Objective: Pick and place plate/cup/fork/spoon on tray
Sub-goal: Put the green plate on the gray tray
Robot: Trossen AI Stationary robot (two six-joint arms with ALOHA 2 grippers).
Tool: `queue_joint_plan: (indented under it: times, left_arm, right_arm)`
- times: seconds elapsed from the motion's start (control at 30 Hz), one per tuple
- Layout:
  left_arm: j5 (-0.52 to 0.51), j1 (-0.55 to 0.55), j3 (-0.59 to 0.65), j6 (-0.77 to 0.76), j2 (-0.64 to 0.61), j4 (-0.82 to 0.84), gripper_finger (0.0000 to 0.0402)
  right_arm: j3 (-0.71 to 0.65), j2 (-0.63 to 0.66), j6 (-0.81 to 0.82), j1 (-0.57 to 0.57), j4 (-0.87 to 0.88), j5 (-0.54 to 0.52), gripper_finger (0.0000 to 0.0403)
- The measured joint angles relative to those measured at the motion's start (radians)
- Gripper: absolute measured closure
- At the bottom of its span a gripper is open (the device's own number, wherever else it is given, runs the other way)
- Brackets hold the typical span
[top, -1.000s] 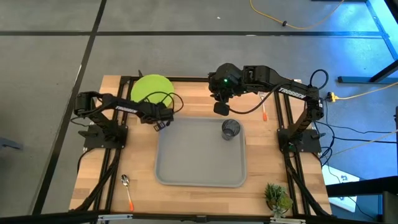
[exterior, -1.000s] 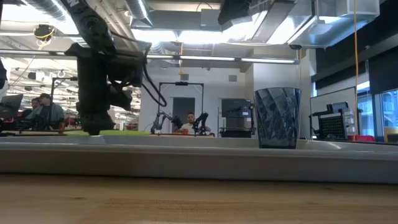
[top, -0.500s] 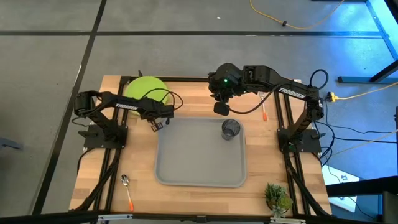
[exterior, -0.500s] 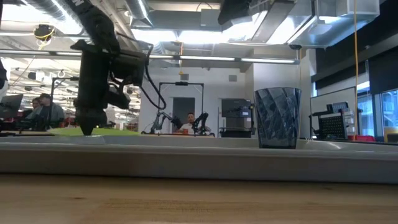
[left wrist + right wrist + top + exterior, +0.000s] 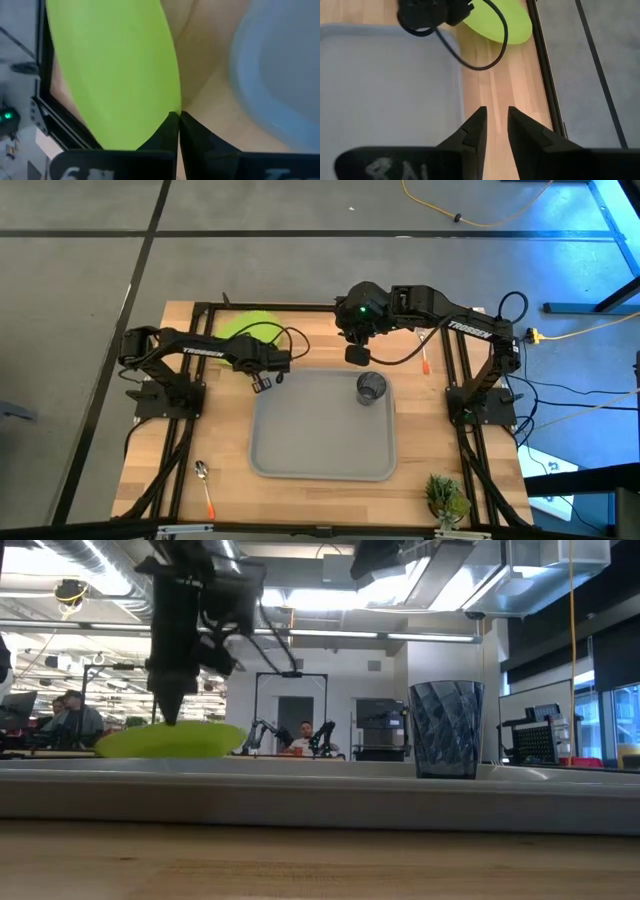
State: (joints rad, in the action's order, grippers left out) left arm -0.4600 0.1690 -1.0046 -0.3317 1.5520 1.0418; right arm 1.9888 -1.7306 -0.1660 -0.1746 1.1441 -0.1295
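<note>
Your left gripper [image 5: 262, 383] is pinching the rim of the plate [image 5: 243, 328]. Its two fingers are pressed together on the thin edge, as you can see in the left wrist view. The plate is off the desk [image 5: 300, 492] and tilted, just past the far left corner of the tray [image 5: 322, 430]. You hold it by the edge because a flat plate gives you nothing else to grab. It looks like the next step is to carry it over the rim and set it down on the tray.

Your right gripper [image 5: 357, 355] hangs above the far side of the tray, just beside the cup [image 5: 371, 388]. Its fingers are a little apart and hold nothing. The cup stands upright inside the tray, near the far right corner, so that part looks done.

The spoon [image 5: 205, 485] lies on the desk at the near left, well apart from the tray. The fork [image 5: 425, 357] lies on the desk to the right of the tray's far end. A small plant [image 5: 446, 499] sits at the near right corner.

Each arm has white letters on it, and they look like the name TROSSEN
</note>
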Motion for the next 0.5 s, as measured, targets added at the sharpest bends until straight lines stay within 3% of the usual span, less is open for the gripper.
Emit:
queue_joint_plan:
  times: [0.5]
  left_arm:
    - [0.066, -0.170, -0.112, 0.027, 0.000, 0.025, 0.0401]
  right_arm:
    - [0.000, 0.000, -0.049, -0.018, 0.010, 0.000, 0.0325]
